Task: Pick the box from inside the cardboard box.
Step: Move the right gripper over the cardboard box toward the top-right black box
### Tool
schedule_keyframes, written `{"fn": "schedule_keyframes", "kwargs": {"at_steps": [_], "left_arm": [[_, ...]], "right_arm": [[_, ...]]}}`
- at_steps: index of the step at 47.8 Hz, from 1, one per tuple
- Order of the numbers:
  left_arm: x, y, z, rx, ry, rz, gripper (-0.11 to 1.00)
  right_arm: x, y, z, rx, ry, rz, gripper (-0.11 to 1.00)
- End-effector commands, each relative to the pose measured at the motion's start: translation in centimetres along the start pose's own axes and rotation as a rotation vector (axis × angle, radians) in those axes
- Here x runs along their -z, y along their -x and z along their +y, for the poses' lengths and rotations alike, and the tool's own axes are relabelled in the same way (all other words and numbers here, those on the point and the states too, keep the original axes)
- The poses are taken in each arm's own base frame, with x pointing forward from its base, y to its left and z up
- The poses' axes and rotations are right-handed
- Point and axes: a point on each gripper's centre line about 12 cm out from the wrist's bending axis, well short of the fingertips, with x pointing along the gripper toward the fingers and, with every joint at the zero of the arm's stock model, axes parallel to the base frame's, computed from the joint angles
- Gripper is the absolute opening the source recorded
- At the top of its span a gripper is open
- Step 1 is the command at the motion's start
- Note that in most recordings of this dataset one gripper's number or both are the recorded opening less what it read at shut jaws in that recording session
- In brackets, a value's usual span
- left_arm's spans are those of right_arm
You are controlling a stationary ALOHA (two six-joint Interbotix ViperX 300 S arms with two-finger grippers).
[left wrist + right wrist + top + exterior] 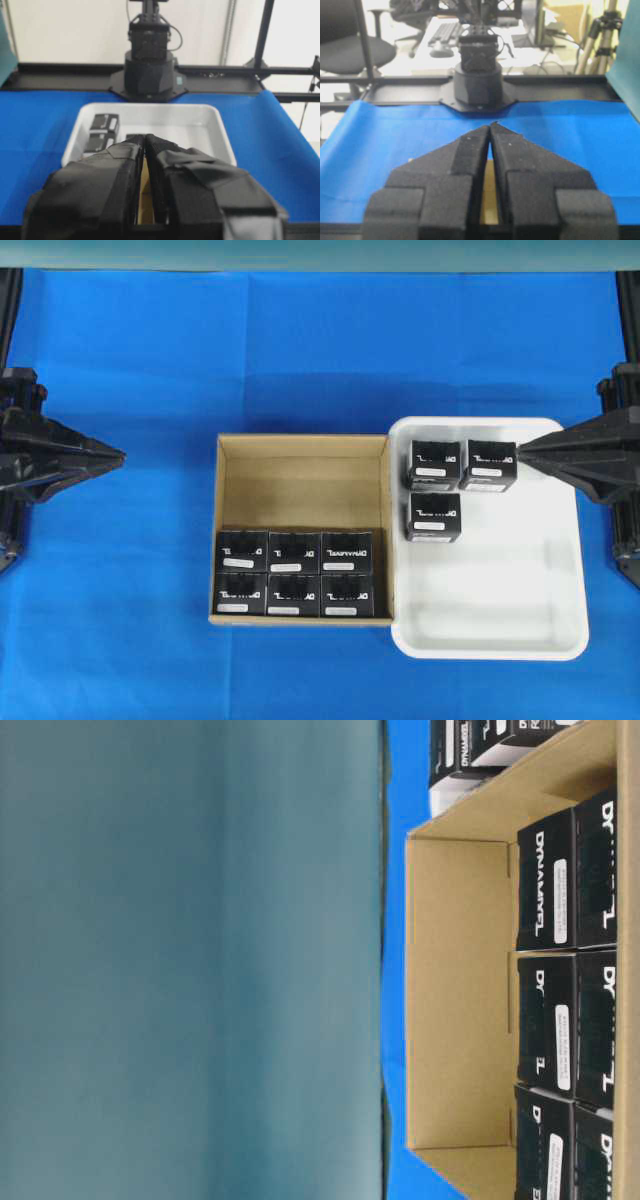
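Observation:
The brown cardboard box sits mid-table. Several black boxes with white lettering fill its front half in two rows; its back half is bare. In the table-level view the cardboard box and its black boxes show side-on. My left gripper hangs shut and empty, well left of the carton. My right gripper is shut and empty, its tip just right of a black box in the white tray. Both wrist views show jaws pressed together, left gripper and right gripper.
A white plastic tray stands against the carton's right side and holds three black boxes at its back left; they also appear in the tray in the left wrist view. Blue cloth covers the table.

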Motion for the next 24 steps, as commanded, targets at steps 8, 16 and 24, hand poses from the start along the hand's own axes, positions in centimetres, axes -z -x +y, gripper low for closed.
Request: {"fn": "schedule_keyframes", "kwargs": {"at_steps": [8, 16, 24], "left_arm": [[-1.3, -0.5, -0.4, 0.021, -0.016, -0.002, 0.0], [-0.9, -0.6, -0.5, 0.025, -0.02, 0.053, -0.04], [-0.8, -0.7, -0.5, 0.025, -0.019, 0.119, -0.04]], "right_arm": [[0.6, -0.8, -0.4, 0.033, -0.15, 0.097, 0.04], [0.4, -2.2, -0.1, 0.035, -0.217, 0.276, 0.03], [0.6, -4.0, 0.1, 0.036, -0.225, 0.496, 0.03]]}}
